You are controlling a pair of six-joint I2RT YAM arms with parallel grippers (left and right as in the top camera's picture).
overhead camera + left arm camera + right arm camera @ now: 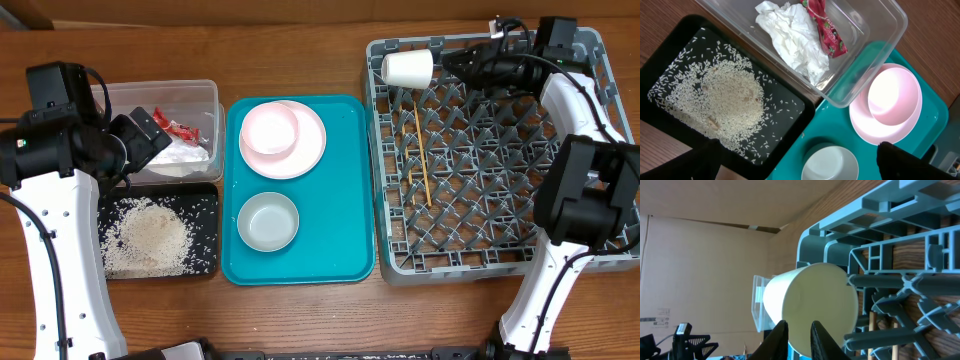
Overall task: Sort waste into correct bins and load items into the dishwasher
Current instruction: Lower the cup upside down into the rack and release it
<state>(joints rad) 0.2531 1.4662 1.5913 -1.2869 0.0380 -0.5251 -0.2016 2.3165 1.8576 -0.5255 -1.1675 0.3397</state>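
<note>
Overhead, the tabletop (300, 40) carries everything. The rack (378, 180) fills its right side. The teal tray (345, 200) lies in the middle, just beside the rack. At the left the clear tub (190, 90) sits at the back and the black tray (205, 200) in front of it, the two close together.

The pink plate (305, 155) rests on the far half of the teal tray with a pale bowl (270, 130) upright on it, off-centre to the left. The grey-green bowl (268, 222) stands upright on the near half of that tray.

The cup (407, 68) lies on its side in the rack's far left corner. The right claw (799, 325) is at the cup's right end, fingers only slightly apart, with nothing showing between them. The left claw (797, 147) hangs over the clear tub's near edge, spread wide and holding nothing.

The napkin (790, 40) lies crumpled in the tub, the red wrapper (827, 30) touching it. Two chopsticks (422, 165) lie side by side on the rack's pegs, below the cup. Rice (148, 238) is heaped and scattered in the black tray.
</note>
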